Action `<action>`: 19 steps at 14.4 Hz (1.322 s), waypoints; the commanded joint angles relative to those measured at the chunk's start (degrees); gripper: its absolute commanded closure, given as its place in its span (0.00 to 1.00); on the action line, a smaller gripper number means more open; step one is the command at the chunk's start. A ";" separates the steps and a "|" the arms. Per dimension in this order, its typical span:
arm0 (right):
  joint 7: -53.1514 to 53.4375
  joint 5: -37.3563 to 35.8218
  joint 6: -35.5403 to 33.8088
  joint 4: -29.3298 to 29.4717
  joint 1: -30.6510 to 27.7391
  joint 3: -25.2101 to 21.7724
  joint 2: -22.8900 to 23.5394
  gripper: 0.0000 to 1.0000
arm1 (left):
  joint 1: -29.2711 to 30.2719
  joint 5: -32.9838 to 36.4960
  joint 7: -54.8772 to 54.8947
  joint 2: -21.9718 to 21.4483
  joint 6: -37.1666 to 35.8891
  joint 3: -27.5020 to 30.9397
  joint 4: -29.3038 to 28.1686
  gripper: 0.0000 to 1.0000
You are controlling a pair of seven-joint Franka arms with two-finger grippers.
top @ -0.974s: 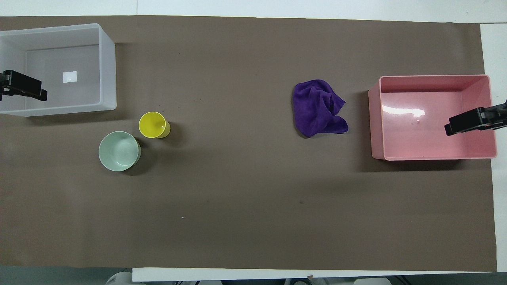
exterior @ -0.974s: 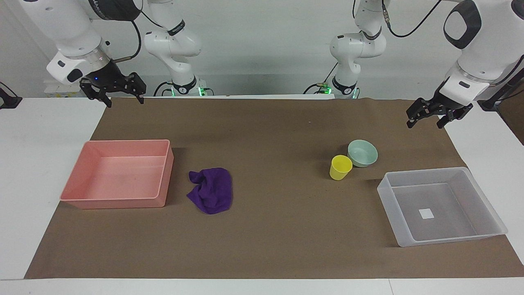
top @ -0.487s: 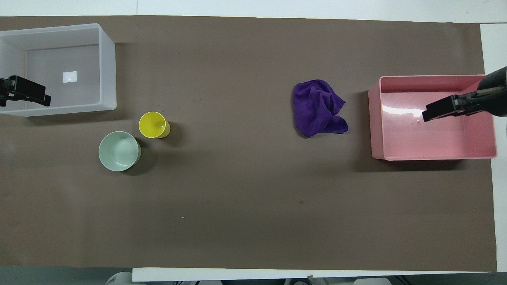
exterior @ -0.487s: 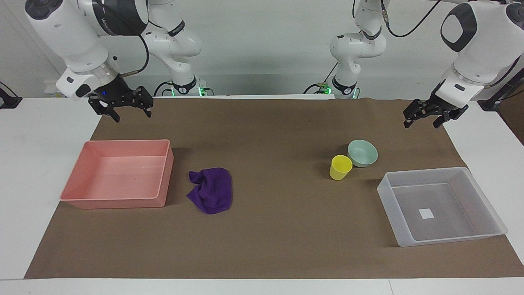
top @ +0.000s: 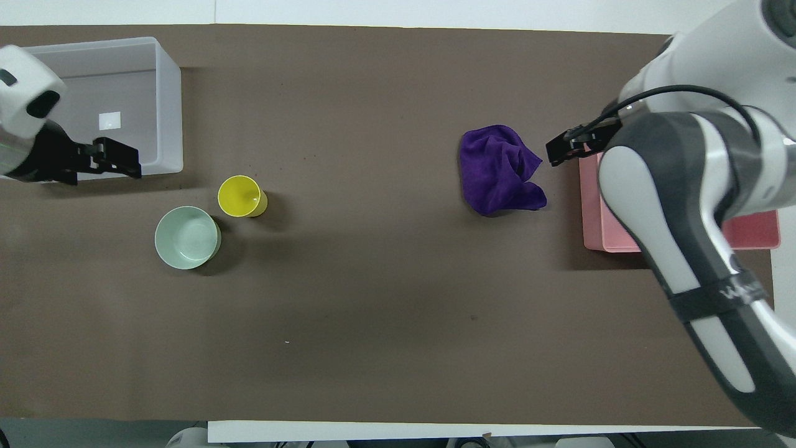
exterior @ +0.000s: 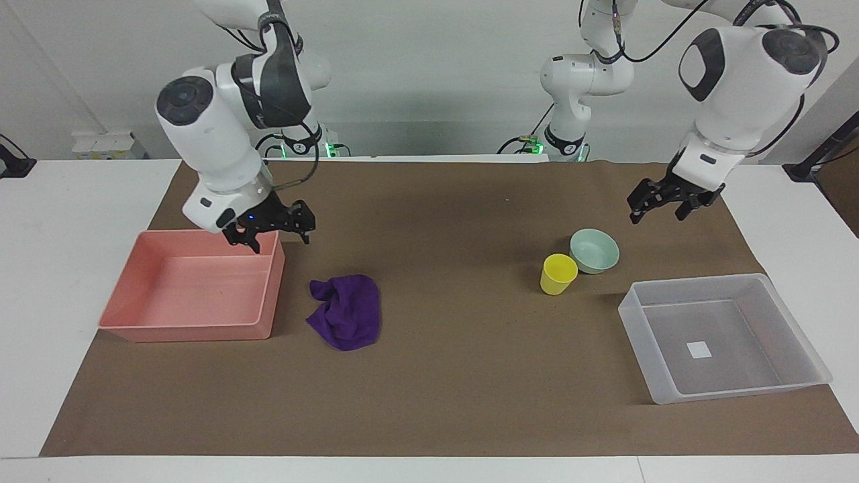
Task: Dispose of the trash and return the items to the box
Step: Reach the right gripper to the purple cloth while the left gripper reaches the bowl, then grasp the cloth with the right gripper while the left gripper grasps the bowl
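Observation:
The purple rag (exterior: 349, 310) lies crumpled on the brown mat beside the pink tray; it also shows in the overhead view (top: 499, 169). The mint-green bowl (exterior: 594, 250) (top: 187, 238) and the yellow cup (exterior: 558, 273) (top: 241, 196) stand upright side by side near the translucent box (exterior: 637, 335) (top: 169, 106), which has a white sticker inside and nothing else. My right gripper (exterior: 282, 245) (top: 559, 149) is open and empty, raised over the pink tray's corner by the rag. My left gripper (exterior: 656, 216) (top: 127, 163) is open and empty, raised over the mat near the bowl.
The pink tray (exterior: 194, 332) (top: 597, 236) holds nothing and sits at the right arm's end of the table. The right arm's links cover most of it in the overhead view. Brown mat lies open between the rag and the cup.
My right gripper has swung from the table's edge to over the pink tray's corner by the rag. My left gripper has moved in over the mat toward the bowl. Nothing on the table moved.

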 commanded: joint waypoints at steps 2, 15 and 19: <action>1.51 0.61 9.04 -4.50 1.66 0.12 3.07 0.00 | 2.38 -0.01 -1.48 -6.27 13.88 0.65 -19.63 0.00; 7.75 0.52 19.87 -7.32 4.56 0.04 12.58 0.56 | 0.19 -0.01 -8.17 0.15 37.19 0.38 -33.55 1.00; 7.84 0.52 16.70 -6.61 4.73 0.04 12.14 1.00 | -0.43 0.08 -8.35 1.65 33.50 0.38 -28.27 1.00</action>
